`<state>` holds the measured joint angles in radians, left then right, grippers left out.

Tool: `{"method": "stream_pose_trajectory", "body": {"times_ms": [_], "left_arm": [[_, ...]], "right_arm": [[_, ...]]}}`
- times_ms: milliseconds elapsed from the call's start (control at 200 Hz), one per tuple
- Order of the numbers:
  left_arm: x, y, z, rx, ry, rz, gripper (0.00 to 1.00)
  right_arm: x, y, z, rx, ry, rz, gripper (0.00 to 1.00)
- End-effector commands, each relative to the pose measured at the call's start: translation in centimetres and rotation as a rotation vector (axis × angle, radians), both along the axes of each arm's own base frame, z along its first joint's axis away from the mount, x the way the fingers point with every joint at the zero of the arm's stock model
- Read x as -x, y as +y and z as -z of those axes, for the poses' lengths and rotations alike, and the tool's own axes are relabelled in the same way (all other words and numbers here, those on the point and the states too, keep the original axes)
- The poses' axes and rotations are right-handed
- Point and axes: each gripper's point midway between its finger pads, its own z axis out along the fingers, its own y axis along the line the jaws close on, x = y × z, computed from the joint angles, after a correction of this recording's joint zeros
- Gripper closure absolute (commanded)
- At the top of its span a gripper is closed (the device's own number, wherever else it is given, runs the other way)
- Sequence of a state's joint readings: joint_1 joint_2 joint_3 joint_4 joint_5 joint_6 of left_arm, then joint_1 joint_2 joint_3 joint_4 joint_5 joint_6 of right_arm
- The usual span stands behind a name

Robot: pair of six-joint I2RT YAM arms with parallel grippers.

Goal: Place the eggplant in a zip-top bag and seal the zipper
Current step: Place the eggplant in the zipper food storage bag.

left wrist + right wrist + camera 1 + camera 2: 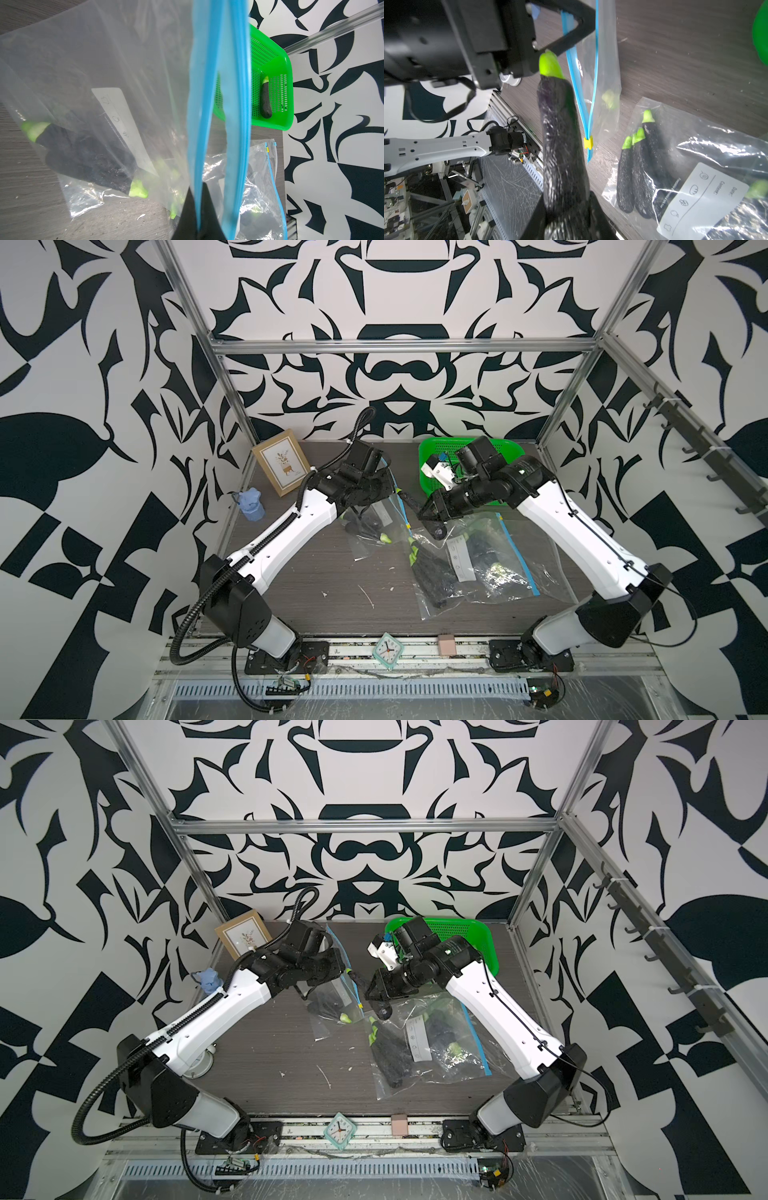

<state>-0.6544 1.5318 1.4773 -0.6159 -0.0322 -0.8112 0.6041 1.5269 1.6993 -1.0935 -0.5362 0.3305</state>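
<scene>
A clear zip-top bag (pixel 104 62) with a blue zipper band (pixel 199 104) hangs from my left gripper (pixel 199 187), which is shut on one lip of its mouth. The other lip hangs apart, so the mouth gapes. Two eggplants (pixel 83 153) lie inside. The yellow slider (pixel 588 142) sits at the zipper's low end. My right gripper (pixel 566 197) is shut on a dark eggplant (pixel 562 135); its green stem points at my left gripper's fingers (pixel 571 41), beside the mouth. In both top views the grippers (pixel 388 483) (pixel 432 510) (pixel 338 965) (pixel 376 990) meet mid-table, the eggplant (pixel 411 502) (pixel 359 979) between them.
Two more bags (pixel 478 564) filled with eggplants lie right of centre under my right arm. A green basket (pixel 428 456) at the back holds one eggplant (pixel 266 99). A picture frame (pixel 281 466) and blue figure (pixel 252 504) stand back left. A clock (pixel 388 649) sits on the front rail.
</scene>
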Motion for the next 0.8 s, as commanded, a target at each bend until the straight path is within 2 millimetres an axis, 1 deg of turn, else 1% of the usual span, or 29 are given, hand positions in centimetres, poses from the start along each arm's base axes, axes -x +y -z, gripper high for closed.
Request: {"method": "stream_pose_trajectory", "body": {"times_ms": [0, 175, 295, 475, 655, 795], "left_arm": [[0.2, -1.3, -1.2, 0.030, -0.036, 0.028, 1.00], [1.0, -2.4, -1.1, 0.044, -0.029, 0.063, 1.00], [1.6, -2.8, -1.0, 0.050, -0.026, 0.083, 1.00], [2.3, -3.6, -0.5, 0.060, -0.012, 0.110, 1.00], [3.2, -5.3, -0.5, 0.076, -0.012, 0.151, 1.00], [3.6, -5.9, -0.8, 0.091, -0.018, 0.167, 1.00]], "right_arm": [[0.2, -0.3, -0.5, 0.024, 0.016, 0.013, 0.97], [-1.1, -0.2, 0.5, 0.079, 0.024, 0.026, 0.98], [-2.2, -0.9, 1.1, 0.143, 0.002, 0.050, 0.98], [-3.8, -1.6, 1.3, 0.188, -0.008, 0.079, 0.98], [-5.2, -1.1, 1.4, 0.191, -0.023, 0.084, 0.98], [-6.6, -0.9, 1.9, 0.193, -0.033, 0.101, 0.98]]}}
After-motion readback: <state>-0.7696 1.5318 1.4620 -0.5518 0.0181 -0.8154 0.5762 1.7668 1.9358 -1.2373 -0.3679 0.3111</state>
